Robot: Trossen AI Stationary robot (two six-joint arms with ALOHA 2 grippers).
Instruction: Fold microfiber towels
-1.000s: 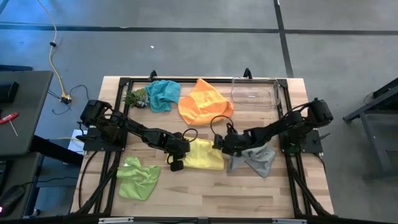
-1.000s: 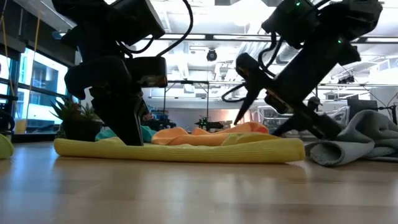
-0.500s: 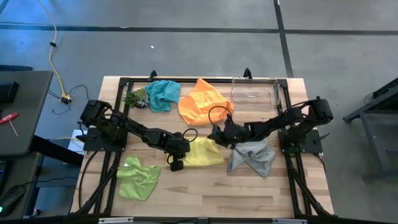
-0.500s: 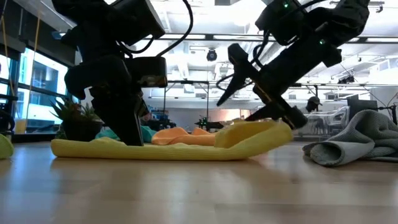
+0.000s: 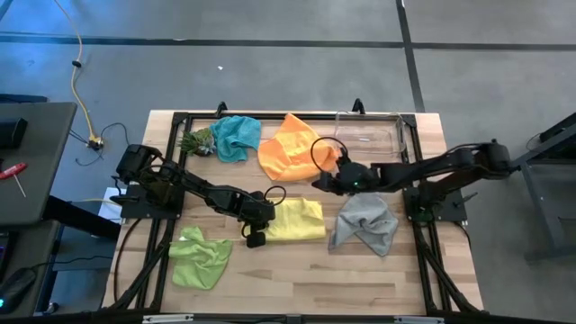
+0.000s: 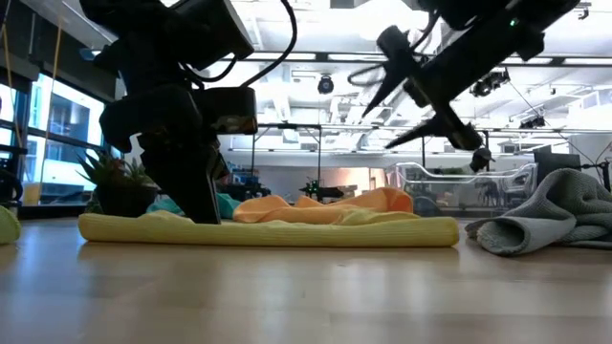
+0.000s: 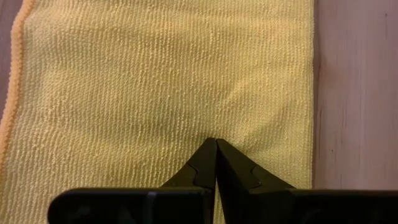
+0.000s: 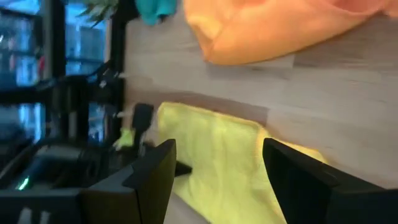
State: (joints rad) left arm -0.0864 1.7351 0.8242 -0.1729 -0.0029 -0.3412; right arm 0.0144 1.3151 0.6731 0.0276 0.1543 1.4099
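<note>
Meanwhile left gripper (image 7: 216, 144) jaws press clenched onto the yellow towel (image 5: 297, 220); right gripper (image 5: 317, 183) jaws hang released above.

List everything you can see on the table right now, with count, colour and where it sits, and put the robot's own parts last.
Yellow towel: one, yellow, table centre, lying flat.
Orange towel: one, orange, back centre.
Teal towel: one, teal, back left.
Grey towel: one, grey, right of the yellow one.
Green towel: one, lime, front left.
Plant: one, green, beside the teal towel.
Bin: one, clear, back right.
Left gripper: shut, pressing on the yellow towel.
Right gripper: open, empty, raised above the table.
</note>
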